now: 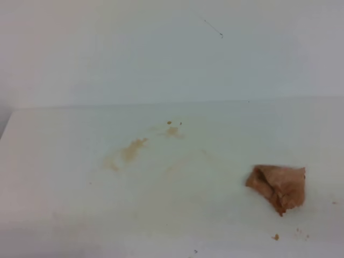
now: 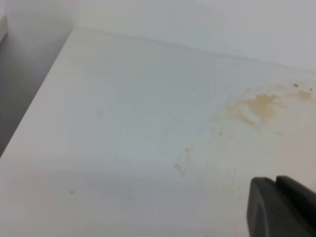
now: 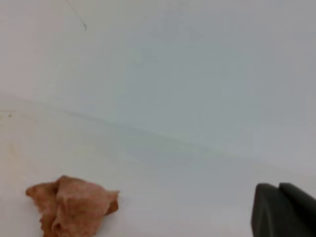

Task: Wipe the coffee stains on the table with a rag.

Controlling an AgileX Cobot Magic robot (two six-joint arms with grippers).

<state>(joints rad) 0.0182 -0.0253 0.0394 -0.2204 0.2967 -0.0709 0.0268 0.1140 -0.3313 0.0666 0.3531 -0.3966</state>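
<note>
The rag [image 1: 278, 185] is a crumpled reddish-brown wad lying loose on the right of the white table [image 1: 54, 177]; the right wrist view shows the rag [image 3: 71, 205] at lower left. Pale tan coffee stains [image 1: 131, 150] smear the table's middle, with small specks [image 1: 172, 128] behind them. The left wrist view shows the coffee stains [image 2: 256, 108] at upper right. My left gripper [image 2: 275, 180] shows only as dark fingers pressed together at the bottom right, above the table and short of the stains. My right gripper [image 3: 278, 186] is shut and empty, well right of the rag. Neither gripper appears in the exterior high view.
A plain white wall [image 1: 161, 54] rises behind the table's back edge. The table's left edge [image 2: 34, 103] drops off to a dark gap. A few brown crumbs [image 1: 276, 236] lie near the front edge, below the rag.
</note>
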